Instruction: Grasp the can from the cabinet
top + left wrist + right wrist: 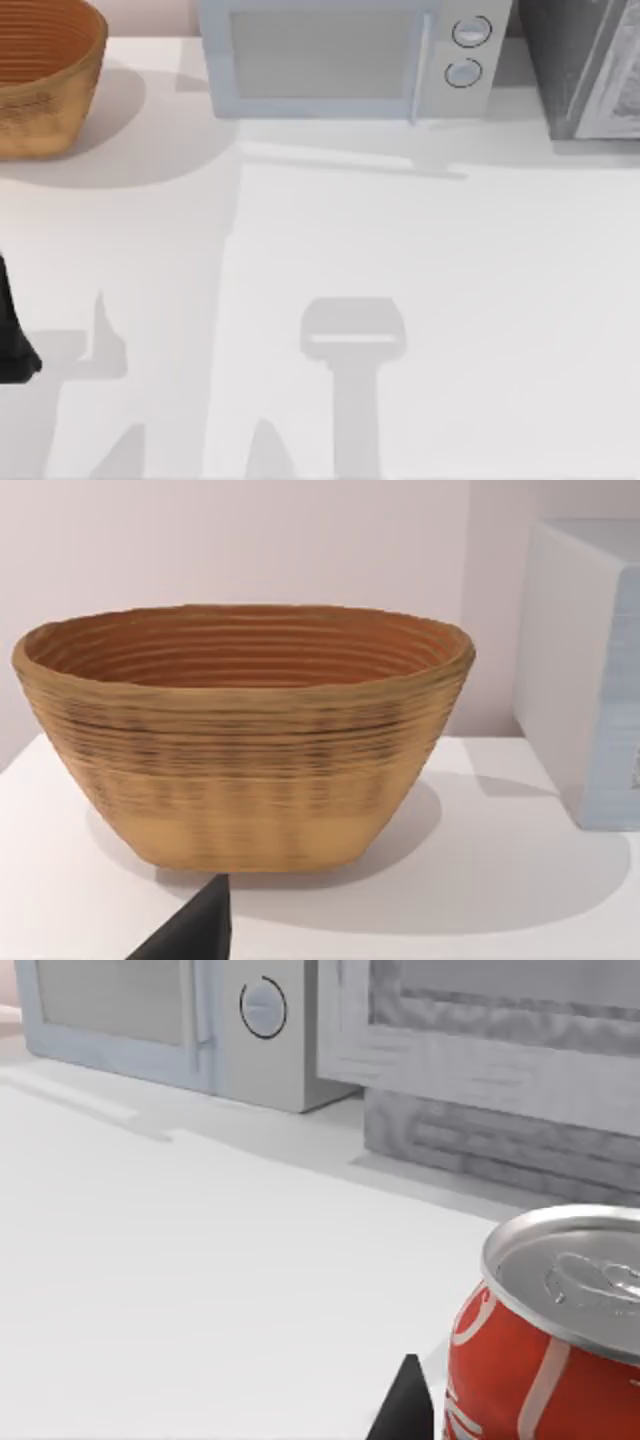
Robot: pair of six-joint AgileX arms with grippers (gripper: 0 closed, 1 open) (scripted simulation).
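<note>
One red can (545, 1345) stands upright on the white table (420, 300), close by the right wrist camera, cabinet (500, 1070) beyond at 12 o'clock. Neither gripper's jaw state can be told. Left arm (12, 340) parked at 9 o'clock, facing a wicker basket (245, 735).

Woven basket (245, 750) beside microwave (585, 670)

can (545, 1340) cut off at edge, basket (45, 75) partly cropped

bare table (420, 300) mid-span — basket (40, 80), microwave (340, 60), cabinet (585, 70) along the back
</note>
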